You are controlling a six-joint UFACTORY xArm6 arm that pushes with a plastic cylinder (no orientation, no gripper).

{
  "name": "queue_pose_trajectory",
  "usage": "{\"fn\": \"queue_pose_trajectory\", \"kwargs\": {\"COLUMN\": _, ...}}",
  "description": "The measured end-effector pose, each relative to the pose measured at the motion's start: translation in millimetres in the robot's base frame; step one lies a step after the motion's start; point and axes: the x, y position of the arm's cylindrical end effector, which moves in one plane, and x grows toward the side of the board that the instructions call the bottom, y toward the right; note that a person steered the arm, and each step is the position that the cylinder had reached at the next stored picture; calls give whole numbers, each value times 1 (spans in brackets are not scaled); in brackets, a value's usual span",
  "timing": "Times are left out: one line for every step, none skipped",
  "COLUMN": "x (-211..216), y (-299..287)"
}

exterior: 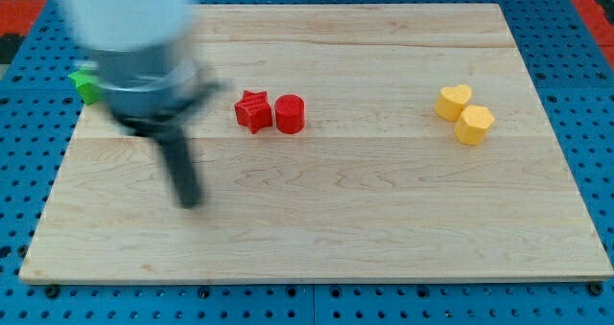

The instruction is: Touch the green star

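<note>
My tip (pixel 190 200) sits nearest the camera, motion-blurred, at the lower left of the wooden board (pixel 317 239), resting on bare wood and touching no block. The tool is a plain rod with nothing to open or close; it carries nothing. Green star (pixel 86 83) lies at the board's left edge, about 11 o'clock from the tip, well apart, and is partly hidden behind the blurred arm housing, so its exact outline cannot be read. Judgement: slide toward 11 o'clock and slow before contact, since the star sits at the rim and a hard push could send it off. Red star (pixel 252 110) and red cylinder (pixel 290 113), touching, lie at 1 o'clock, off the path. Yellow heart (pixel 453 102) and yellow hexagon (pixel 474 124) lie far off toward 2 o'clock. Nothing blocks the route.
</note>
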Motion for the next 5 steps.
{"fn": "queue_pose_trajectory", "kwargs": {"x": -56, "y": -117}}
{"fn": "queue_pose_trajectory", "kwargs": {"x": -61, "y": -120}}
{"fn": "queue_pose_trajectory", "kwargs": {"x": -80, "y": -119}}
{"fn": "queue_pose_trajectory", "kwargs": {"x": -110, "y": -110}}
{"fn": "queue_pose_trajectory", "kwargs": {"x": -124, "y": -109}}
